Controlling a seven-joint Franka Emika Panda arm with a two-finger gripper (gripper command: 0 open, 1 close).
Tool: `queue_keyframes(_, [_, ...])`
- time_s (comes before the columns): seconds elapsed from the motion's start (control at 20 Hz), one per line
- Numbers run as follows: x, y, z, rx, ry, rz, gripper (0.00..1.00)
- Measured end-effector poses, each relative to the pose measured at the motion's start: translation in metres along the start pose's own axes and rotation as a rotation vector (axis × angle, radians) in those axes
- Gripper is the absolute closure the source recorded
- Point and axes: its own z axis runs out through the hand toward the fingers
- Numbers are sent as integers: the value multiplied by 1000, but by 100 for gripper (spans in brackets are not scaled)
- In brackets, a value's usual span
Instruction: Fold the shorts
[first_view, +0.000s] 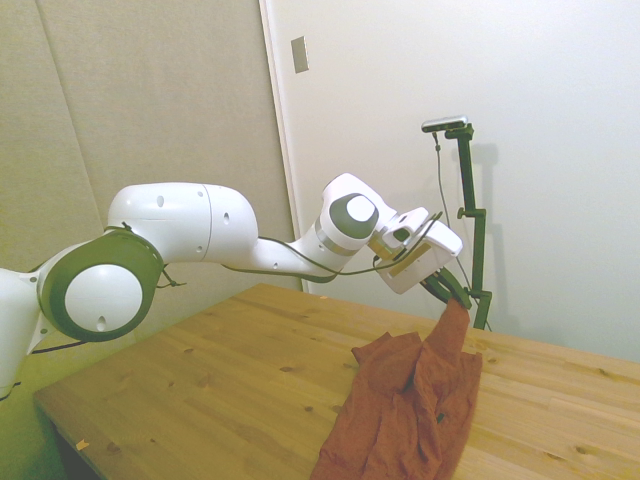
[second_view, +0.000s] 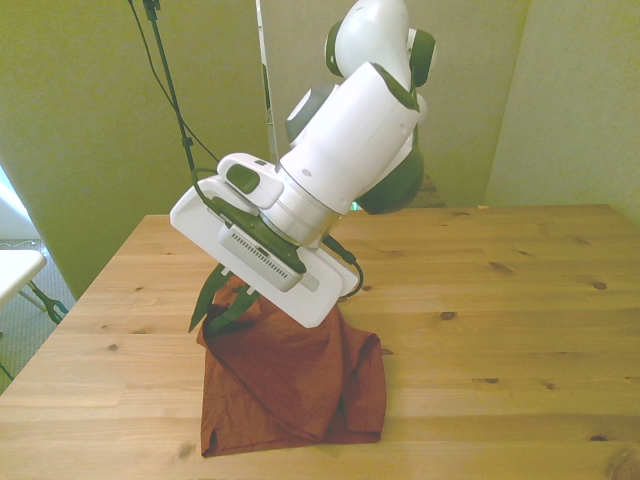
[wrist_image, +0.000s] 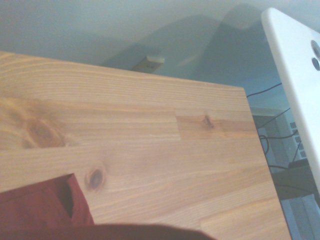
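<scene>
So the shorts (second_view: 295, 375) are sitting on the wooden table (second_view: 500, 330), near its front edge and toward the front view's left. Most of the cloth is still bunched on the wood, but one corner is pulled up into a peak, and that peak is pinched in the gripper (second_view: 222, 305). The dark fingers look narrowed right down onto the fabric, so it's holding the shorts, not hovering. In the side view the gripper (first_view: 452, 292) has the peak lifted above the pile of shorts (first_view: 405, 415), with the rest hanging in wrinkles down to the table.

My take on doing this step well: it looks like mid-fold, carrying a lifted edge across. I'd keep the pinch firm and the lift low, just enough that the carried layer clears the layer under it, then sweep across the shorts and lay it down flat rather than dropping it in a heap. The cloth is soft and rumpled, so a fast move would probably drag the whole pile along the table or toward the edge.

The wrist view mostly shows bare wood and a bit of rust cloth (wrist_image: 45, 207).

No brand, label or readable writing anywhere I can make out.
</scene>
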Motion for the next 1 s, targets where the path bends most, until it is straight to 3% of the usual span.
queue_keyframes(0.25, [4,5,12,-1,-13,12,0])
queue_keyframes(0.4, [-11,-6,-5,47,-62,9,0])
queue_keyframes(0.75, [-93,-22,-95,248,-361,-46,0])
queue_keyframes(1.0, [-152,14,-189,373,-613,-161,0])
